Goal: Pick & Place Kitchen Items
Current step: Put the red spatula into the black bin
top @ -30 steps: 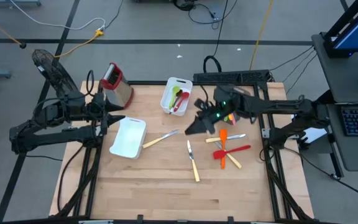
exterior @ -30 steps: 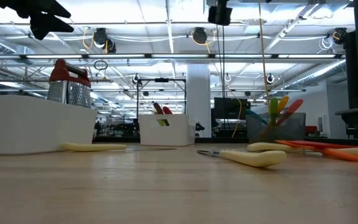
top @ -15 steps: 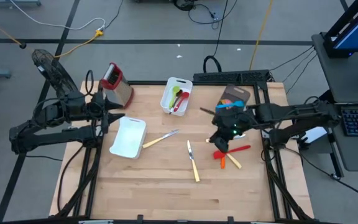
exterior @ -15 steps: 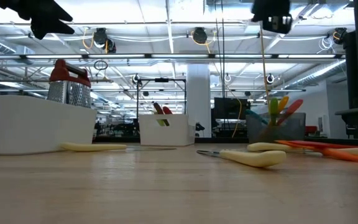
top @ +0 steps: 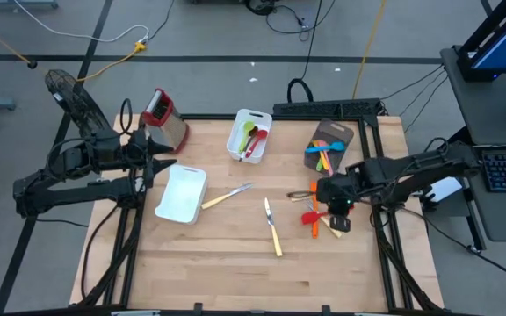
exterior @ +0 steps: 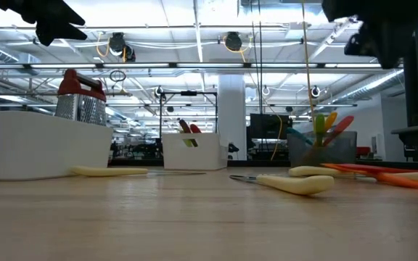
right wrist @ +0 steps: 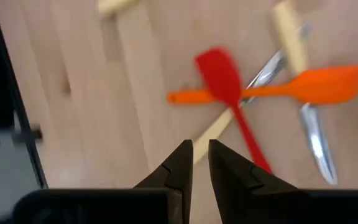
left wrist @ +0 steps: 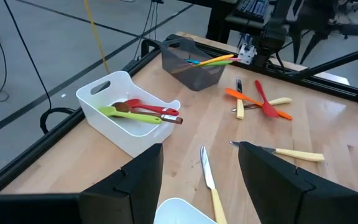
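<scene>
While the right gripper hovers nearly clenched and empty, the red spatula lies crosswise over the orange spatula

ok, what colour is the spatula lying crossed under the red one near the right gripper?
Orange. The spatula lies crossed with the red spatula; the right wrist view shows it best.

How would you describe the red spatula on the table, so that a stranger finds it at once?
Look at the wooden table's right side, near the right hand. A small pile of utensils lies there. The red spatula crosses the orange spatula; the others have cream handles.
</scene>
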Robot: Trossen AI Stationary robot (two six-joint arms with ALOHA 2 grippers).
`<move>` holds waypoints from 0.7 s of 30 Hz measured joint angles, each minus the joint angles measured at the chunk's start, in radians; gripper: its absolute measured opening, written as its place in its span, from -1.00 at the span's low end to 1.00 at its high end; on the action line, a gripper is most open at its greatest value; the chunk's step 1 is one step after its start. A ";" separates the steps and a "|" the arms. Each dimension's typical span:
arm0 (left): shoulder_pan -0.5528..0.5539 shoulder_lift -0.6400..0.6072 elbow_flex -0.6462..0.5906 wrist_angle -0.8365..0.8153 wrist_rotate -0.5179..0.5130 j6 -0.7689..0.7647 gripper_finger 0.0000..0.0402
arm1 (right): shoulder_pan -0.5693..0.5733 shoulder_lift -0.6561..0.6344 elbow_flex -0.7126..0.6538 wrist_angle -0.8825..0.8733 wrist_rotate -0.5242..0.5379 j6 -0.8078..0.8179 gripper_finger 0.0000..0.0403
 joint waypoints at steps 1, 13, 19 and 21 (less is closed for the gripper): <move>0.000 0.000 0.000 0.000 0.000 0.000 0.08 | 0.004 0.000 -0.020 0.001 -0.007 -0.022 -0.79; 0.000 0.000 0.000 0.000 0.000 -0.010 0.08 | 0.009 0.001 -0.267 0.131 -0.005 -0.213 -0.87; 0.000 0.000 0.000 0.000 0.001 -0.036 0.08 | 0.009 0.001 -0.362 0.250 0.024 -0.282 -0.92; 0.000 0.000 0.000 0.000 0.000 -0.052 0.08 | 0.008 0.001 -0.384 0.279 0.025 -0.301 -0.92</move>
